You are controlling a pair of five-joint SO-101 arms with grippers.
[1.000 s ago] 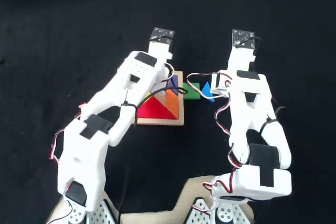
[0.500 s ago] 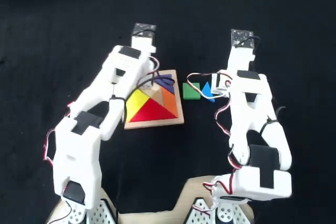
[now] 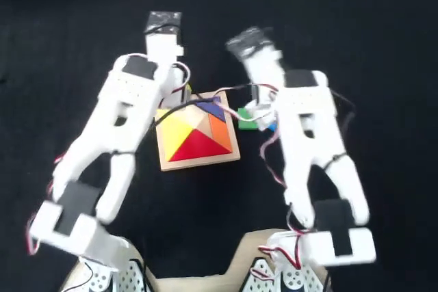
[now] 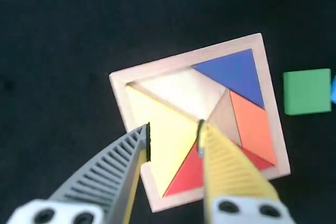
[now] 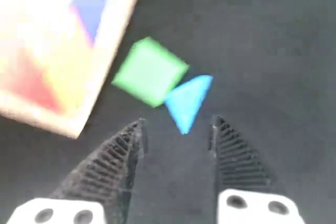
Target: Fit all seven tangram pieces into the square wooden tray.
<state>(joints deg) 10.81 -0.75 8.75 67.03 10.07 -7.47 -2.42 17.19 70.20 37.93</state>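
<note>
The square wooden tray [image 3: 198, 161] [image 4: 124, 103] [image 5: 73, 124] holds a yellow triangle [image 4: 163, 145], a red triangle [image 4: 186, 177], an orange piece [image 4: 254, 129] and a dark blue triangle [image 4: 236, 72]. Part of the tray floor [image 4: 178, 90] is bare wood. My left gripper [image 4: 173, 135] hangs open and empty above the yellow triangle. A green square [image 5: 150, 71] [image 3: 246, 117] and a light blue triangle [image 5: 189, 100] lie on the cloth just right of the tray. My right gripper [image 5: 177, 123] is open above the cloth, close to the blue triangle's tip.
Black cloth [image 3: 356, 46] covers the table on all sides of the tray. The right arm [image 3: 304, 121] leans over the green square and blue triangle, partly hiding them from above. The left arm [image 3: 130, 94] stands at the tray's left.
The left arm has risen and shifted a little left, uncovering more of the tray. The right arm has leaned left toward the green square and blue triangle.
</note>
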